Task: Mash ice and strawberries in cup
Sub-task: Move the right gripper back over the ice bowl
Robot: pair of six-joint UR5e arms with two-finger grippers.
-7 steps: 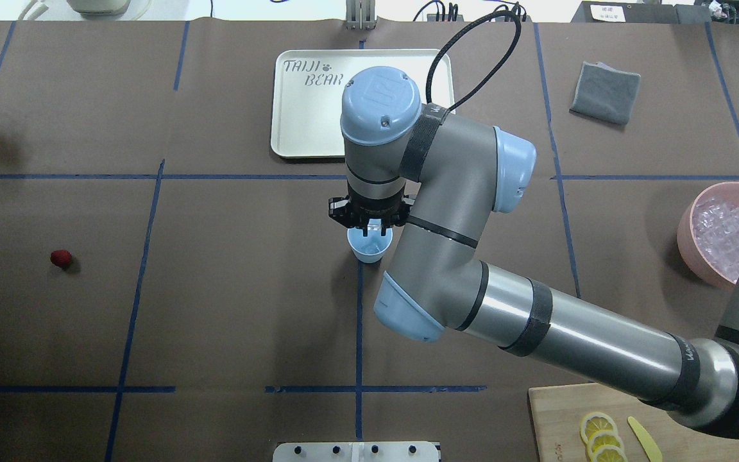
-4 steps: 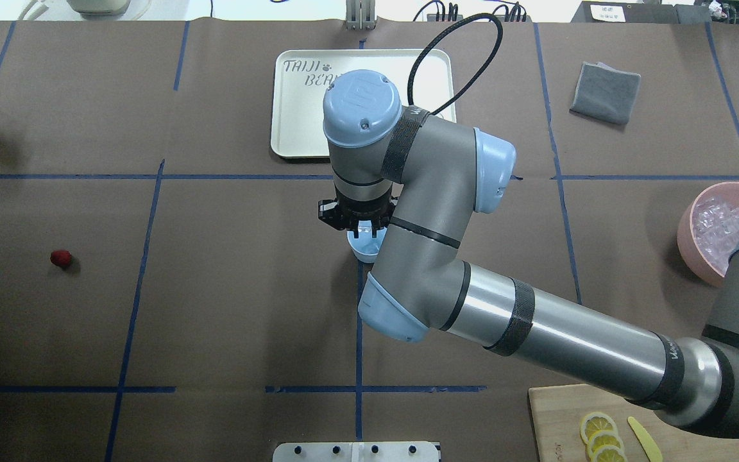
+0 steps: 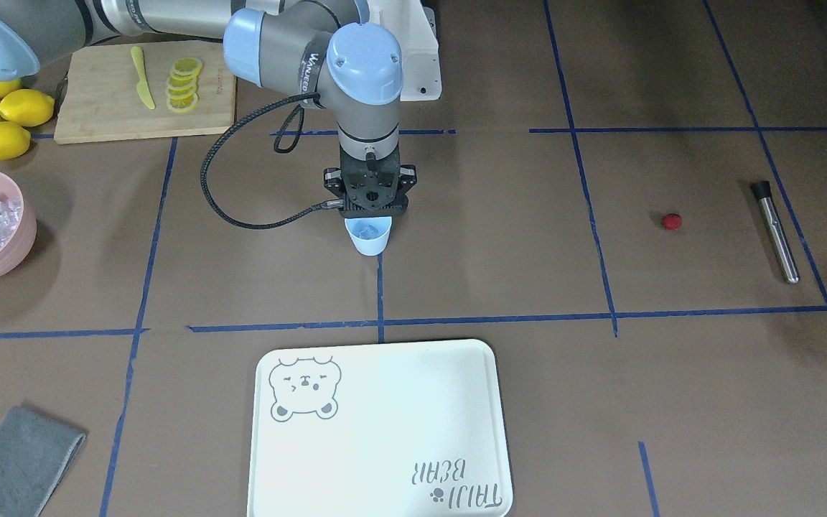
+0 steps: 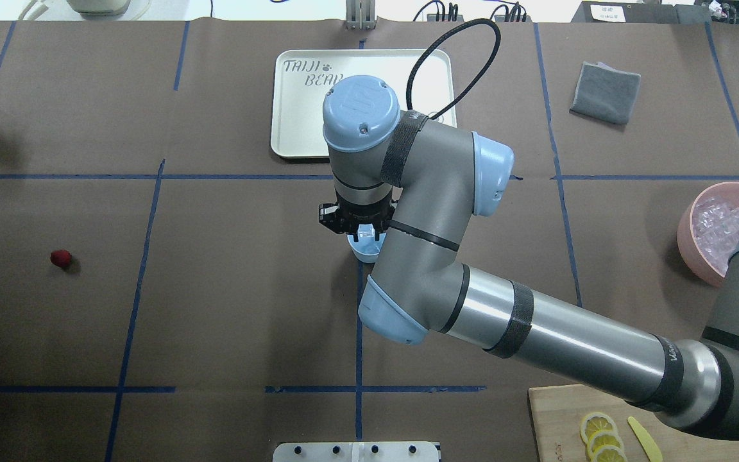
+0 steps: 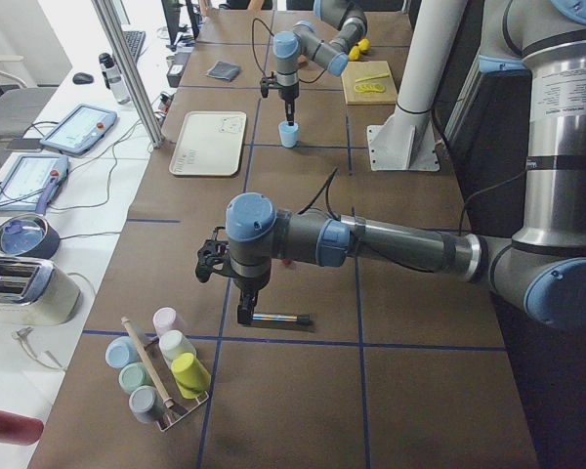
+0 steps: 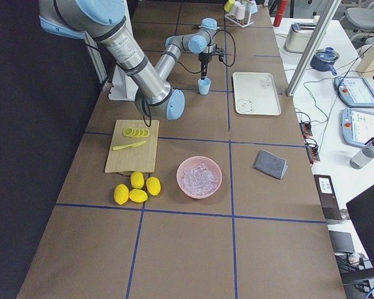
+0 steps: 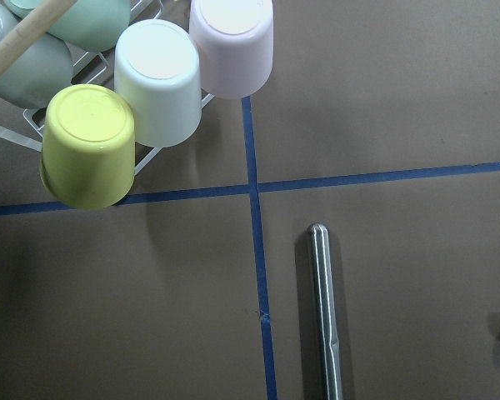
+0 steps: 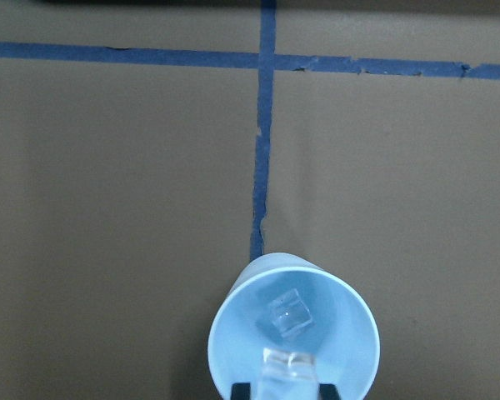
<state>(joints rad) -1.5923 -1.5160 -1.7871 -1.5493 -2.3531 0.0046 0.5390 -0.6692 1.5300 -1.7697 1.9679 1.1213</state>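
Observation:
The pale-blue cup [image 8: 293, 333] stands upright on a blue tape line at mid-table [image 3: 369, 237] [image 4: 364, 249], with one clear ice cube [image 8: 285, 313] lying in its bottom. My right gripper [image 8: 287, 387] hangs straight over the cup's mouth [image 3: 369, 214], shut on a second ice cube [image 8: 288, 368]. More ice fills the pink bowl [image 4: 687, 228]. The strawberry [image 4: 60, 258] [image 3: 671, 221] lies alone on the table far to the robot's left. My left gripper [image 5: 244, 315] shows only in the exterior left view, above a steel muddler [image 7: 325, 317]; I cannot tell whether it is open or closed.
A white tray [image 3: 385, 431] lies beyond the cup. A grey cloth [image 4: 605, 91] sits far right. The cutting board [image 3: 97, 108] carries lemon slices and a yellow knife, with whole lemons [image 3: 1, 122] beside it. A rack of upturned cups [image 7: 158, 83] stands near the muddler.
The right arm has shifted a little to the left with the ice cube still in its gripper, staying over the cup. Cup and strawberry have not moved.

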